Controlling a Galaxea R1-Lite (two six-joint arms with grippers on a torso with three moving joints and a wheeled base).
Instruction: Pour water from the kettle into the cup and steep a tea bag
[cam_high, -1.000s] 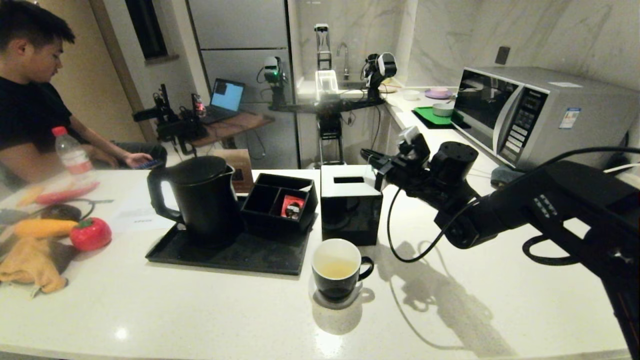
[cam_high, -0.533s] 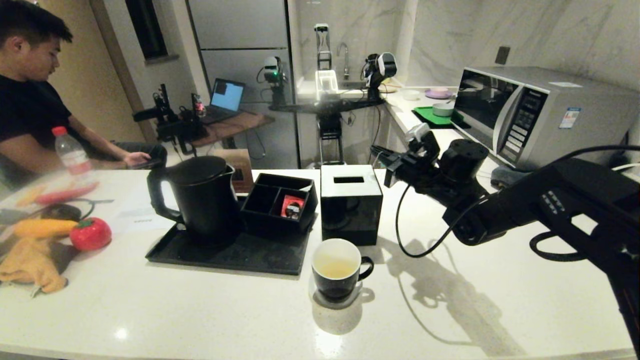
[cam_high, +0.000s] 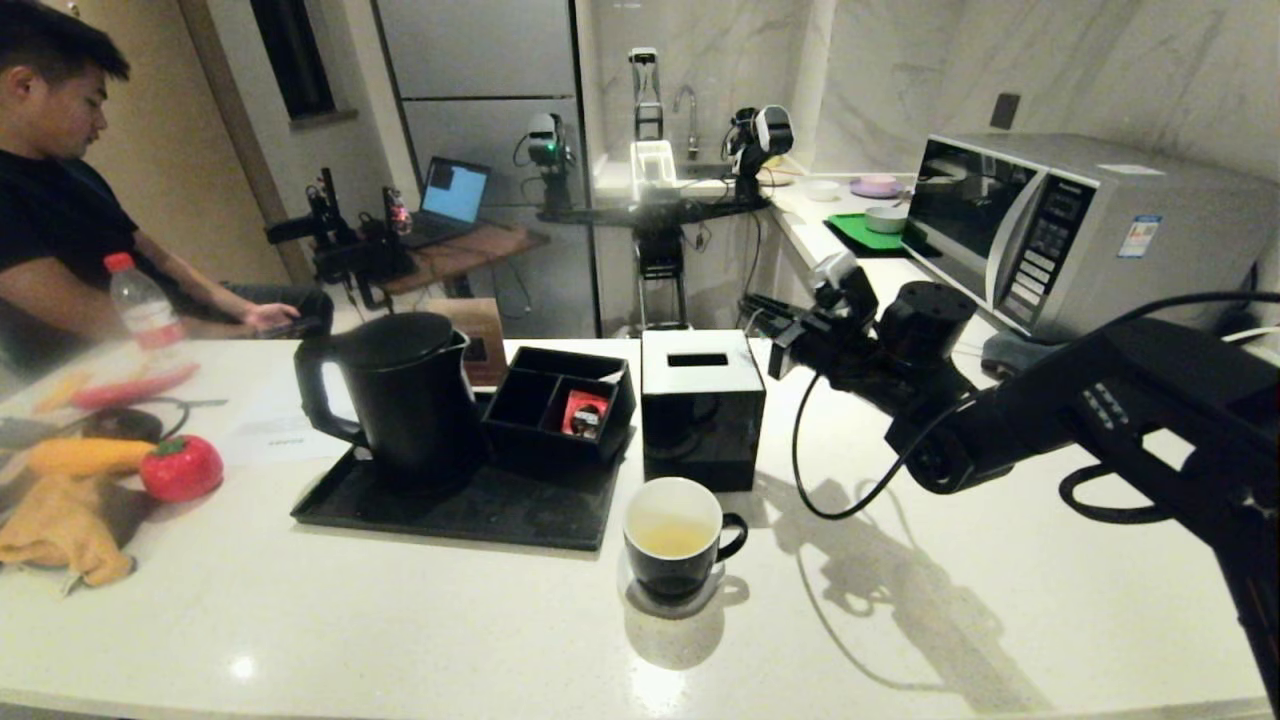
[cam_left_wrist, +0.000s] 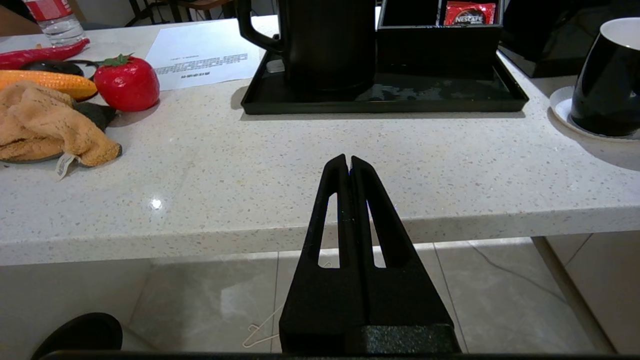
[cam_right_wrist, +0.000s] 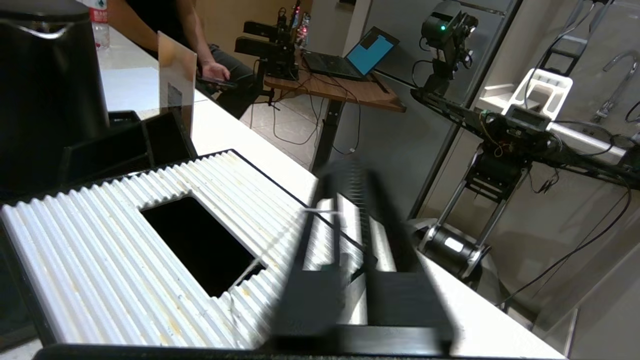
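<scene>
The black kettle (cam_high: 405, 395) stands on the black tray (cam_high: 450, 510). In front of the tray, the black cup (cam_high: 675, 540) on its white coaster holds pale yellowish water (cam_high: 672, 540). No tea bag pouch shows anywhere. My right gripper (cam_high: 752, 308) hovers at the far right corner of the black cube box (cam_high: 700, 405). In the right wrist view the right gripper (cam_right_wrist: 345, 172) is blurred, its fingers a narrow gap apart over the ribbed white top (cam_right_wrist: 125, 250). A thin white sliver (cam_right_wrist: 322, 211) crosses one finger. My left gripper (cam_left_wrist: 348, 159) is shut and empty, parked higher than the counter top.
A divided black box (cam_high: 560, 400) with a red packet (cam_high: 585, 412) sits on the tray. Toy food, a yellow cloth (cam_high: 60, 530) and a bottle (cam_high: 145, 310) lie at the left, where a person sits. A microwave (cam_high: 1070, 225) stands at the back right.
My right arm has drawn to the right, off the cube box's top toward its far right corner. Its fingers have parted slightly. The left arm has not moved.
</scene>
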